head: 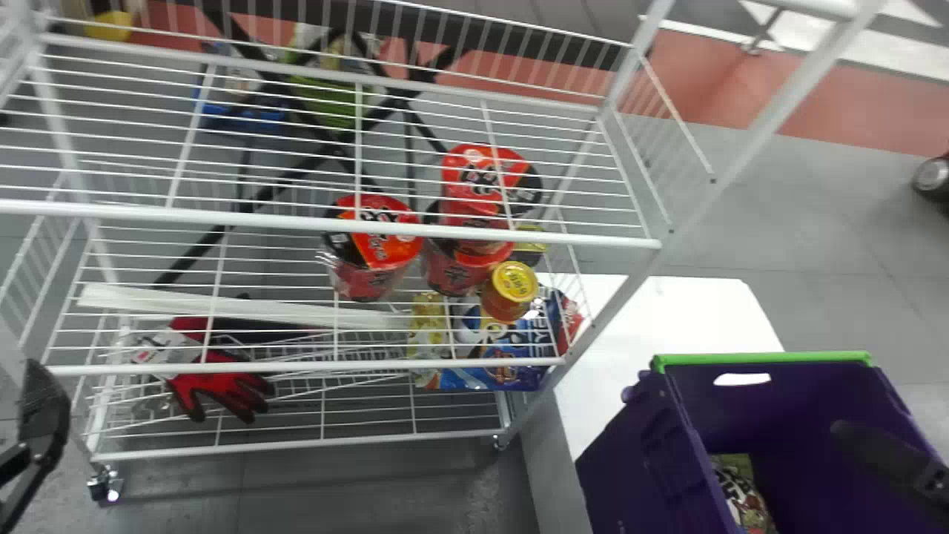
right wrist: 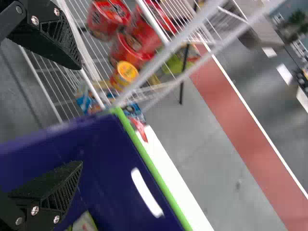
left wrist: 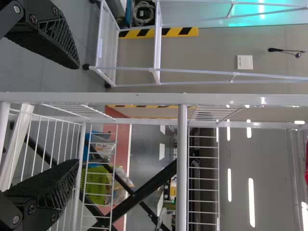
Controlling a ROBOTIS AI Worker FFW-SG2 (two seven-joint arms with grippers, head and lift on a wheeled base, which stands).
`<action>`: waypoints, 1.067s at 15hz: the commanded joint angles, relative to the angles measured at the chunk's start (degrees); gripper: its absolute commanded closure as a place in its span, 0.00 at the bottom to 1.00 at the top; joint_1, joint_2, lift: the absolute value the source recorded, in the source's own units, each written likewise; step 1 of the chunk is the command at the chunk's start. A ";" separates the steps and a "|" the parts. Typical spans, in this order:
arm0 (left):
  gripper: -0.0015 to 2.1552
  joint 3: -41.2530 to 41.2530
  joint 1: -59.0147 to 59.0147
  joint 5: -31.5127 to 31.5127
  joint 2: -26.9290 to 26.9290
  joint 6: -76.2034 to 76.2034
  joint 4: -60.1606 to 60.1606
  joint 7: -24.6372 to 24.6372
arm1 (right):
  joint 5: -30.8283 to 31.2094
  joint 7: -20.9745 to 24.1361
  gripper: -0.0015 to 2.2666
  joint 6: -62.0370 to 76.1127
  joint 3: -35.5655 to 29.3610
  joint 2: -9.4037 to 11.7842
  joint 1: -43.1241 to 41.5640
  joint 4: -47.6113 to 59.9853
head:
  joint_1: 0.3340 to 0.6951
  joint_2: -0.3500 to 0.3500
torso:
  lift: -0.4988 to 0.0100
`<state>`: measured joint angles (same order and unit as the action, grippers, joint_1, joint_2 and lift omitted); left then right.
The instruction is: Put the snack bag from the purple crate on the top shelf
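The snack bag [head: 744,493] lies down inside the purple crate [head: 645,452], near the wall which is on the rack's side, and a part of it is hidden by this wall. The right tool [head: 882,454] is at the opening of the crate, to the right of the bag; how deep it is there, one cannot tell. Its two fingers stand wide apart, and it grips nothing. The left tool [head: 43,415] is at the left edge of the head view, near the front of the white wire rack [head: 334,228]. It is open also, with its fingers well apart and no thing held between them. The crate has a green rim [head: 764,359], and behind it one sees a white desk [head: 667,311], beside the rack. Under the upper wire shelf there are red noodle cups [head: 374,245], one of them placed on top of another, and just beside them stands a jar with a yellow lid [head: 513,285]. Lower in the rack are blue packages [head: 497,367] at the right and a red and black glove [head: 222,386] at the left.
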<state>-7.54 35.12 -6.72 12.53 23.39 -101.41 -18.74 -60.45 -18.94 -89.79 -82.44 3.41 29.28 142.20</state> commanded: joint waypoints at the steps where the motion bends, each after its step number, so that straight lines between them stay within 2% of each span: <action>1: 0.06 -0.02 -0.05 -0.14 0.12 1.09 0.51 -0.24 | 2.27 0.83 0.05 -0.30 -1.67 3.00 0.69 -5.18 | 1.00 0.00 | 0.09; 2: 0.06 -0.02 -0.05 -0.14 0.21 1.26 0.25 -0.33 | 4.47 0.83 0.05 -0.30 -1.67 4.50 0.69 -7.02 | 1.00 0.00 | 0.09; 4: 0.06 -0.02 -0.05 -0.14 0.21 1.79 0.07 -0.06 | 9.48 0.66 0.06 -0.30 -0.79 5.38 1.74 -9.22 | 1.00 0.00 | 0.09; 5: 0.06 -0.10 -0.05 -0.14 0.39 1.97 -0.10 -0.24 | 12.29 0.57 0.06 -0.30 0.88 6.78 2.45 -11.68 | 1.00 0.00 | 0.09; 6: 0.06 -0.02 -0.05 -0.14 0.39 1.97 -0.10 -0.24 | 13.96 -0.66 0.06 -0.30 2.29 8.45 3.15 -15.28 | 1.00 0.00 | 0.09; 7: 0.06 -0.02 0.12 -0.14 0.56 2.14 -0.28 -0.42 | 16.95 -5.23 0.06 -0.30 3.34 11.44 3.33 -21.35 | 1.00 0.00 | 0.09; 8: 0.06 -0.10 0.12 -0.14 0.56 2.32 -0.36 -0.42 | 18.62 -7.96 0.06 -0.30 3.96 14.25 3.33 -27.24 | 1.00 0.00 | 0.09; 9: 0.06 -0.02 0.12 -0.14 0.56 2.49 -0.36 -0.42 | 21.43 -8.22 0.06 -0.30 5.80 15.92 3.33 -29.87 | 1.00 0.00 | 0.09; 11: 0.06 -0.02 0.30 -0.14 0.56 2.67 -0.45 -0.77 | 32.68 -12.70 0.06 -0.30 13.10 16.27 3.33 -31.98 | 1.00 0.00 | 0.09; 13: 0.06 0.34 0.39 -0.14 0.39 2.84 -0.36 -1.12 | 39.62 -14.29 0.06 -0.30 19.95 19.26 3.24 -36.73 | 1.00 0.00 | 0.09; 14: 0.06 0.42 0.39 -0.14 0.04 2.84 -0.28 -1.21 | 45.25 -17.27 0.06 -0.30 24.88 20.58 3.24 -39.10 | 1.00 0.00 | 0.09; 16: 0.06 0.42 0.48 -0.14 -0.49 2.84 -0.28 -1.56 | 57.03 -20.17 0.06 -0.30 33.66 20.67 2.89 -40.86 | 1.00 0.00 | 0.09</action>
<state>-7.14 35.56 -6.85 12.43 26.22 -101.74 -20.28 -10.84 -38.62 -89.78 -54.30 23.78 32.45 102.85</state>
